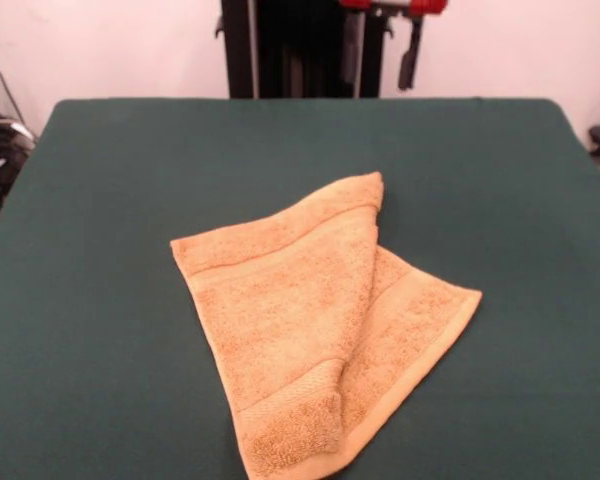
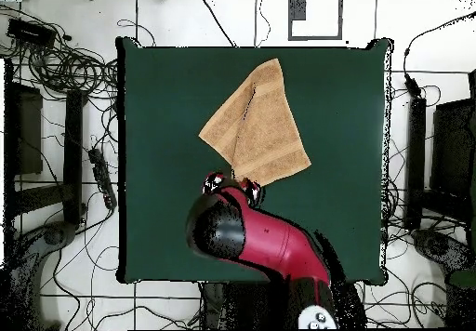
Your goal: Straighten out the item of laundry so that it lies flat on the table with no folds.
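The orange-tan towel (image 1: 300, 310) lies on the dark green table (image 1: 100, 250), near its front edge in the front view. It is folded along a diagonal, so one part lies over the other and a lower layer sticks out at the right. A woven band shows near its far edge. In the overhead view the towel (image 2: 256, 127) is a pointed shape on the table (image 2: 158, 160). My gripper (image 1: 381, 50) hangs high at the far side, well above and behind the towel, open and empty. In the overhead view the red arm (image 2: 270, 239) covers it, beside the towel's nearest corner.
The black pedestal (image 1: 290, 50) stands behind the table's far edge. Cables (image 2: 65, 67) and dark equipment (image 2: 446, 151) lie on the floor on both sides of the table.
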You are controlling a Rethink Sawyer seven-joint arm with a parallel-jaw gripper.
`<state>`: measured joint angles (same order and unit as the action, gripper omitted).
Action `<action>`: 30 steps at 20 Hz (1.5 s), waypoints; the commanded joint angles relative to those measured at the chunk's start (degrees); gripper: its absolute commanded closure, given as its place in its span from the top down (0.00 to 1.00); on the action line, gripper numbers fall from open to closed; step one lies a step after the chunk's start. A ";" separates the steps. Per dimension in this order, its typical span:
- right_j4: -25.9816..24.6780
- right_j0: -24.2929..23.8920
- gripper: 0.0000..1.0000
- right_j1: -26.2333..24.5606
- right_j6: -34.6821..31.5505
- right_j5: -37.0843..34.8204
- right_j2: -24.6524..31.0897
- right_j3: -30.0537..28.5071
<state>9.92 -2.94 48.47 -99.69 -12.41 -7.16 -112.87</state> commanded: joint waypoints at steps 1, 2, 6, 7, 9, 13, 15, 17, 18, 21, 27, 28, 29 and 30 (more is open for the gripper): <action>2.36 -6.45 1.00 -13.51 -4.76 -5.98 7.29 12.52; 1.91 -6.90 1.00 -14.61 -4.39 -5.65 7.64 13.91; 1.04 -8.49 1.00 -18.75 -3.59 -5.07 9.48 18.44; 0.79 -8.59 1.00 -19.77 -3.53 -4.83 9.63 19.67; 0.21 -8.75 1.00 -21.71 -3.44 -4.27 9.86 22.04; -0.65 -9.64 1.00 -24.38 -2.65 -4.00 10.96 25.16; -0.98 -9.97 1.00 -25.16 -2.52 -3.68 11.44 25.93; -1.32 -10.17 1.00 -25.79 -2.25 -3.90 11.78 26.71; -1.36 -10.13 1.00 -26.02 -2.31 -4.06 11.76 27.02; -1.56 -10.18 1.00 -26.66 -2.45 -3.89 11.99 27.66; -2.02 -10.34 1.00 -27.75 -2.41 -4.09 12.37 28.83; -2.08 -10.28 1.00 -27.99 -2.39 -4.32 12.28 29.19; -2.22 -10.17 1.00 -28.25 -2.27 -4.40 12.13 29.58; -2.28 -10.11 1.00 -28.76 -2.17 -4.51 12.04 30.15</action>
<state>9.89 -13.82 22.06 -99.69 -12.67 -2.17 -86.16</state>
